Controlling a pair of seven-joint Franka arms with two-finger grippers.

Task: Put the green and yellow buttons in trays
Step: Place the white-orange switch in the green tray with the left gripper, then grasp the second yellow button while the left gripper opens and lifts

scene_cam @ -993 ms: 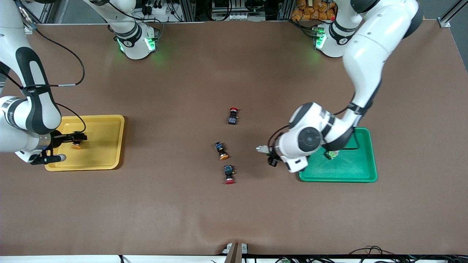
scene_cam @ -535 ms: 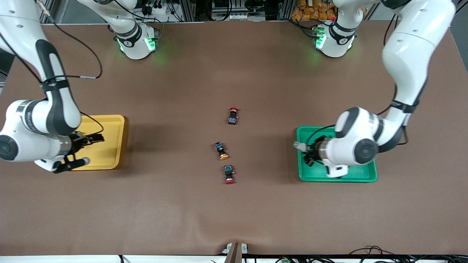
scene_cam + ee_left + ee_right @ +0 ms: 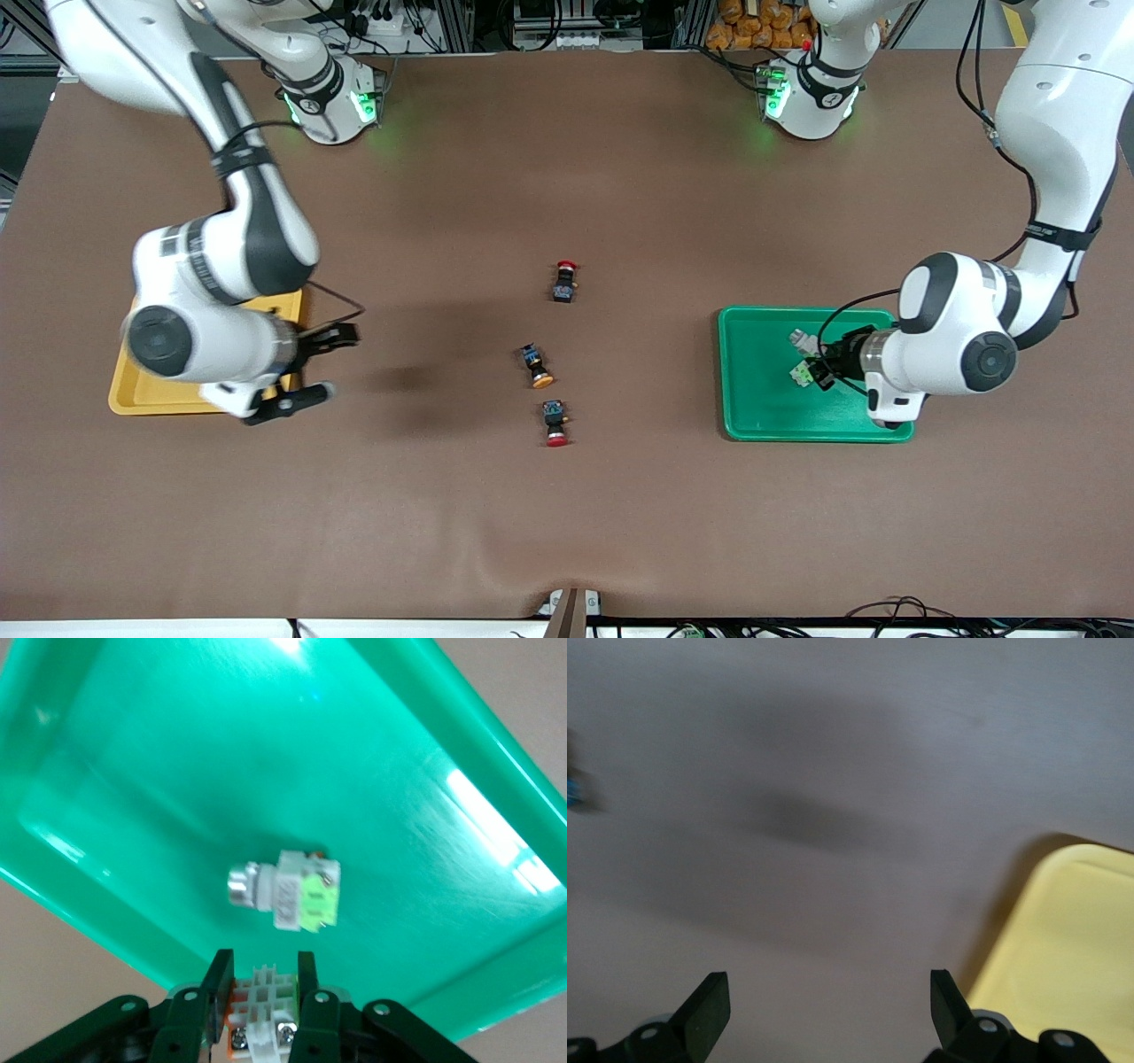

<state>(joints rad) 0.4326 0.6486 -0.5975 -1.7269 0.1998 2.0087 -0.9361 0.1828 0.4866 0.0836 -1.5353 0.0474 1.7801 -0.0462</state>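
Glossy green tray [image 3: 133,744] – ribbed white-bodied button [image 3: 288,893] inside.

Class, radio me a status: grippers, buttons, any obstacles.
Left gripper shut on green-faced button over green plastic tray; another green-faced button inside. Right gripper open, empty, beside yellow tray. Orange-capped button on table.

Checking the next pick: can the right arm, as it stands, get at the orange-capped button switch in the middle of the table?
Probably yes. The right gripper is open over bare brown table, and nothing lies between it and the orange-capped button switch.
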